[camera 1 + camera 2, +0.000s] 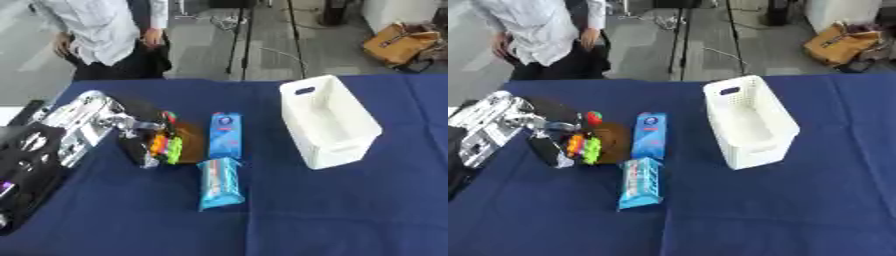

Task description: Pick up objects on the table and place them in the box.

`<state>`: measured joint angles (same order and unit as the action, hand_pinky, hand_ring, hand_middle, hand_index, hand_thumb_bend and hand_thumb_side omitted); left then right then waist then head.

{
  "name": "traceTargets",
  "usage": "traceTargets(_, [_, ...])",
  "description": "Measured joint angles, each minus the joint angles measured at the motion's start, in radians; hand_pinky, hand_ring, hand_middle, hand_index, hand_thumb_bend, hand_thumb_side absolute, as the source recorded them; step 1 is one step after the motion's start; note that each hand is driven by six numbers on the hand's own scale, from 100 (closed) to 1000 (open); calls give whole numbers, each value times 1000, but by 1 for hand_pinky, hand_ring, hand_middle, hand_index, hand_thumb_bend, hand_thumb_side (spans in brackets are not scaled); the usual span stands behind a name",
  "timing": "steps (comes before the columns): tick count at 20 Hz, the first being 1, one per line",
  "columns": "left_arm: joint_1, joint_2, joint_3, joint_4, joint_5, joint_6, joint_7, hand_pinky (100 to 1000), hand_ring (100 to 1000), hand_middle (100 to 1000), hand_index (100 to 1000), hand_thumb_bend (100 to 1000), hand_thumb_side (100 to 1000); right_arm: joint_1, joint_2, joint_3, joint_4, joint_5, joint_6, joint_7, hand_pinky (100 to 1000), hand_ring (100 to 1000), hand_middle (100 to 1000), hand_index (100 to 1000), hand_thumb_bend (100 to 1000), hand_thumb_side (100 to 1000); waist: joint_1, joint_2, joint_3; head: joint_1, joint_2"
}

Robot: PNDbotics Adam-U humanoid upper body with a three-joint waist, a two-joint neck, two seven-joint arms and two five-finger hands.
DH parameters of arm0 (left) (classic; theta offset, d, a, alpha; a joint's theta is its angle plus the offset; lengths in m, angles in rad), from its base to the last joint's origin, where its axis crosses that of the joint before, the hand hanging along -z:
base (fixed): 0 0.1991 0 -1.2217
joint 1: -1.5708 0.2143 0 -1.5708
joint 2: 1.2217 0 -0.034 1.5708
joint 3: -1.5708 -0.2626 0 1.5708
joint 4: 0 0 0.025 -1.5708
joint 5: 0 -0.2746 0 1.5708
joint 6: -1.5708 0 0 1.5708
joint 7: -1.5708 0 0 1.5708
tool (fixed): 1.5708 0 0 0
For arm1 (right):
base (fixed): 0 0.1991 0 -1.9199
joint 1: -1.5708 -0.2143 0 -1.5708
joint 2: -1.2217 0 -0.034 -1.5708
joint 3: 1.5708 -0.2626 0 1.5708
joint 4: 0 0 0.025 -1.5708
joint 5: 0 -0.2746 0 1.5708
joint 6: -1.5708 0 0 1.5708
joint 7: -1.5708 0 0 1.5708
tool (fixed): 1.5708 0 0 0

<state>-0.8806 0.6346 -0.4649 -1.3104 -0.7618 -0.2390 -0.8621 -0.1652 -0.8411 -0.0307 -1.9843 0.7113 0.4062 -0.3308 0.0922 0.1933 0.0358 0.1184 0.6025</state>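
Observation:
My left hand [138,137] reaches in from the left and sits at bright orange, green and red toys beside a brown hat, which lies on the blue cloth. It covers part of the hat. A tall blue carton [225,134] lies just right of the hat. A light blue wrapped pack [219,182] lies in front of the carton. The white box [328,122] stands to the right with its inside bare. My right hand shows in neither view.
The blue table [332,215] stretches wide in front and to the right of the box. A person stands beyond the far edge at the upper left, touching nothing. A tan bag [398,44] lies on the floor at the upper right.

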Motion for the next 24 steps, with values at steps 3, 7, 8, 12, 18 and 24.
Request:
traceTargets(3, [-22,0,1,-15,6,7,-7,1000,476,435,611,100,367,3,0,0,0,0,1,-3,862,902,819,776,100,1000,1,-1,0,-4,0])
traceTargets(7, [-59,0,8,-34,12,14,-14,1000,474,432,608,100,327,7,0,0,0,0,1,-4,862,902,820,776,100,1000,2,-1,0,-11,0])
traceTargets(8, [-67,0,9,-38,13,16,-15,1000,472,431,607,100,317,7,0,0,0,0,1,-5,862,902,819,776,100,1000,2,-1,0,-12,0])
traceTargets(12, [-94,0,19,-49,14,24,-20,1000,468,427,600,100,302,7,0,-1,0,0,1,-6,863,902,819,776,100,1000,2,-1,0,-13,-3])
traceTargets(18, [-148,-20,25,-49,15,34,-29,1000,464,423,593,100,284,7,0,-2,0,-1,1,-7,863,902,819,775,100,1000,2,-1,-6,-14,-7])
traceTargets(24, [-199,-58,33,-33,12,40,-34,1000,458,418,587,100,265,7,0,-2,0,-1,0,-9,863,902,819,775,100,1000,2,-2,-11,-13,-9])
